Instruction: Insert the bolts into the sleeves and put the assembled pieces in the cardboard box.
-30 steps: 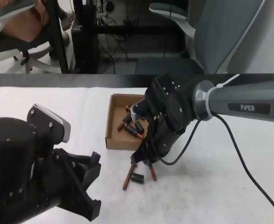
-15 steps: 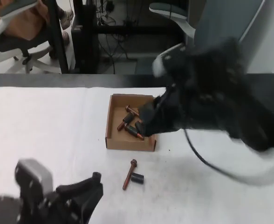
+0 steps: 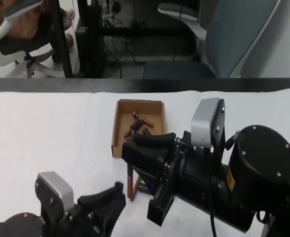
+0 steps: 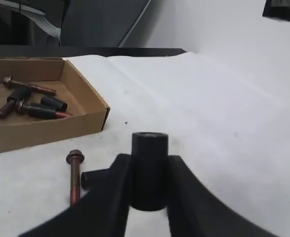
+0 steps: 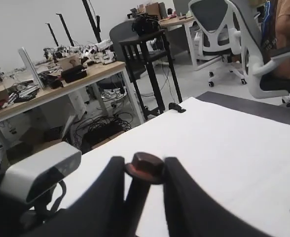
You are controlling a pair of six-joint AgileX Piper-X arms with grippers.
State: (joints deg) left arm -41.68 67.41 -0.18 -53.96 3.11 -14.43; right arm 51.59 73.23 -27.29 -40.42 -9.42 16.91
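Left gripper (image 4: pixel 149 170) is clamped on a black sleeve (image 4: pixel 149 148), whose end pokes out past the fingers. Right gripper (image 5: pixel 142 180) pinches a bolt (image 5: pixel 144 166), head showing between the tips. A spare bolt (image 4: pixel 75 175) lies on the surface (image 4: pixel 224 123) just beside the cardboard box (image 4: pixel 88 106), which holds assembled pieces (image 4: pixel 34 109).

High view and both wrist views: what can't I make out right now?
Bolt in the right gripper: right wrist view, fingers hide its lower shank.
Sleeve in the left gripper: left wrist view, fingers hide its lower end.
Cardboard box: high view, right gripper covers its near corner, so contents uncountable.
Loose bolt: high view, right gripper covers one end.
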